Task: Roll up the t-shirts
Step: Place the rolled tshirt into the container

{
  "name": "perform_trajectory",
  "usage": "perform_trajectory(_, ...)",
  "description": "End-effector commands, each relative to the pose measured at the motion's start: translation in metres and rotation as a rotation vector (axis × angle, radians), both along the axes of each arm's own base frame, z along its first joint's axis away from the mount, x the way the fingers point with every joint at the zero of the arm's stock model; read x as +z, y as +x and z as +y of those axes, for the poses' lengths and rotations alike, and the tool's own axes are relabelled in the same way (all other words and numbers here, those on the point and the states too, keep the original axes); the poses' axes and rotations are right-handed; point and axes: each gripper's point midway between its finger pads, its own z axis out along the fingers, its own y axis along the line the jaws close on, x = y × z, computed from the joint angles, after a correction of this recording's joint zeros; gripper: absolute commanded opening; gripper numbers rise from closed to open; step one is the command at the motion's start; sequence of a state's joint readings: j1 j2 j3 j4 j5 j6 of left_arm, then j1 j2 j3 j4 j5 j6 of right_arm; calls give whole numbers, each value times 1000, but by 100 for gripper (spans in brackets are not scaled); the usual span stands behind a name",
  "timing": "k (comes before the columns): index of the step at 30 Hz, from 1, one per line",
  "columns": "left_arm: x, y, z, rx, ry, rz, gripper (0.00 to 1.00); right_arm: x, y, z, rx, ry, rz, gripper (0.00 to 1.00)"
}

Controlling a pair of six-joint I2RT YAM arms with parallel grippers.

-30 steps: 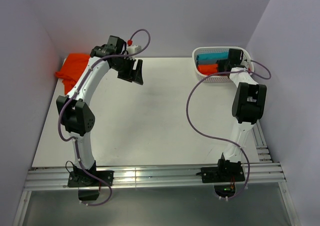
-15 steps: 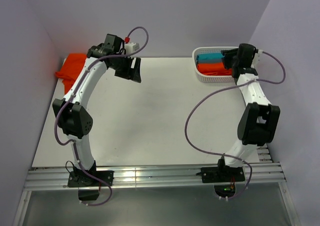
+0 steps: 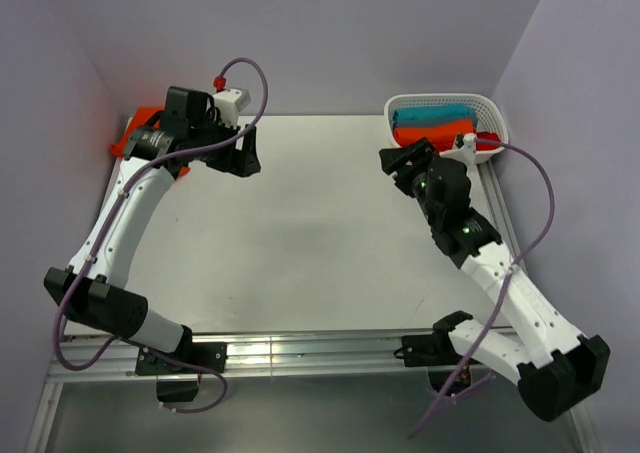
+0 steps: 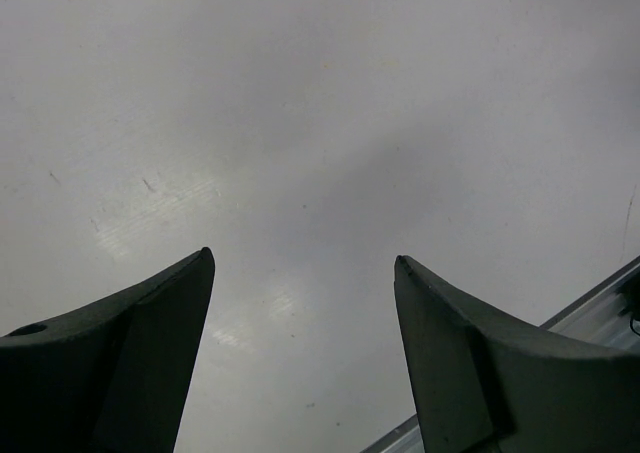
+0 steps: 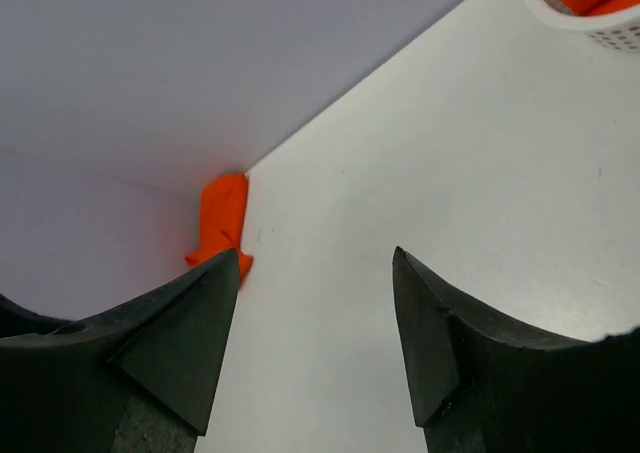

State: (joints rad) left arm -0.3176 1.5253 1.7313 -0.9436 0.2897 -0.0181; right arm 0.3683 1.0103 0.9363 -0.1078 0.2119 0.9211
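Top external view shows both arms above the white bench (image 3: 320, 243), and neither of them holds anything. The left tool (image 3: 243, 156) hangs over bare bench with its fingers wide apart and nothing between them. It is near the orange t-shirt (image 3: 125, 141), which lies in a heap in the far left corner, partly hidden behind this arm. I judge that this tool stands wide so that it can take the cloth next. The right tool (image 3: 398, 161) is also wide and empty, just beside the white basket (image 3: 497, 113). In the basket lie an orange roll (image 3: 430, 133) and a teal roll (image 3: 440, 110), so probably several shirts are already rolled and stored there. The right wrist camera looks across the bench to the heap, well apart from it.
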Motion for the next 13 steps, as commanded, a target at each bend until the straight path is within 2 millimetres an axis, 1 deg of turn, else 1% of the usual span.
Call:
perform_trajectory(1, 6, -8, 8, 13, 0, -60, 78, -22, -28, -5, -35, -148, 22, 70)
perform_trajectory(2, -3, -12, 9, 14, 6, -43, 78, -24, -38, -6, -40, -159, 18, 71)
perform_trajectory(3, -4, -14, 10, 16, 5, -49, 79, -28, -45, -5, -35, -169, 21, 73)
perform_trajectory(4, 0, -18, 12, 18, 3, -62, 79, -32, -54, 2, -7, -180, 24, 78)
perform_trajectory(5, -3, -21, 13, 18, 5, -55, 79, -33, -61, 0, 1, -186, 13, 80)
perform_trajectory(7, -1, -25, 14, 17, 3, -61, 79, -37, -69, -2, 7, -207, 18, 83)
perform_trajectory(9, 3, -28, 13, 10, -6, -68, 79, -36, -74, -6, 6, -218, 9, 84)
perform_trajectory(12, 8, -29, 13, 8, -11, -76, 79, -33, -78, -9, 7, -228, -4, 90)
perform_trajectory(13, 8, -29, 14, 11, -9, -78, 79, -28, -78, -11, -1, -223, -21, 99)
